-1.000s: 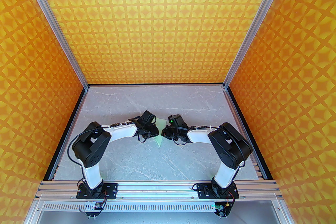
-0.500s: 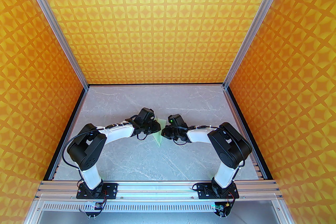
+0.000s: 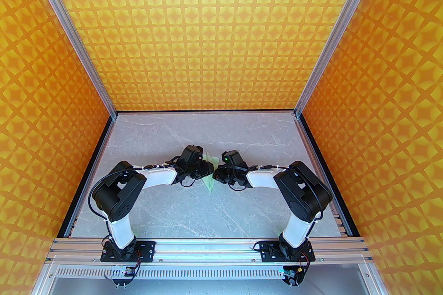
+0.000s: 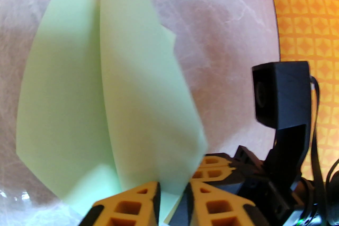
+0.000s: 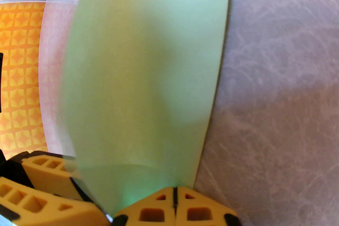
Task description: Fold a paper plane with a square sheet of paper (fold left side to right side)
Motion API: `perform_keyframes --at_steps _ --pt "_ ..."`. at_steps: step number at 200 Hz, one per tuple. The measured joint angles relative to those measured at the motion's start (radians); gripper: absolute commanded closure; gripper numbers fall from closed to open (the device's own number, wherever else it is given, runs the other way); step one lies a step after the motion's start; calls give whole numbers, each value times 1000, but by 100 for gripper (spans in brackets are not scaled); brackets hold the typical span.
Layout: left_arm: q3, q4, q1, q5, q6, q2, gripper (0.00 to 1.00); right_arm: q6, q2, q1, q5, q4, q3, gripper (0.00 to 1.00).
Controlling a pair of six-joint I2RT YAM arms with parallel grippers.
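Note:
The pale mint-green sheet of paper [image 3: 209, 183] lies mid-table, creased into a pointed paper plane shape whose tip faces the arms. In the left wrist view the paper [image 4: 66, 74] has one flap flat and another standing up. That raised flap runs down between the fingers of my left gripper [image 4: 173, 189], whose pads stand slightly apart around it. My right gripper [image 5: 174, 190] is shut, its pads meeting at the lower end of the raised paper [image 5: 145, 60]. From above, the left gripper [image 3: 207, 169] and right gripper [image 3: 217, 173] nearly touch over the paper.
The grey marble table [image 3: 193, 210] is boxed in by orange patterned walls [image 3: 221, 27] at the back and on both sides. The right wrist's black camera housing [image 4: 280, 95] sits close beside my left fingers. An aluminium rail [image 3: 207, 247] runs along the near edge.
The left arm swung out to the left and came back, ending a little closer to the right gripper, and its jaws parted slightly. The right arm has stayed still.

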Motion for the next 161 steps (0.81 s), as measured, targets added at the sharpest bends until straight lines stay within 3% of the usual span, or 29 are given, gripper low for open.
perform_keyframes --at_steps 57,82,106,161 --pt "-50 108 0 8 -45 5 69 0 0 0 0 3 -2 100" --pt "-69 156 0 13 -66 5 75 0 0 0 0 6 -4 100" --pt "-84 186 3 18 -85 6 89 0 0 0 0 9 -5 100" --pt "-90 208 28 23 -88 15 94 0 0 0 0 9 -5 100"
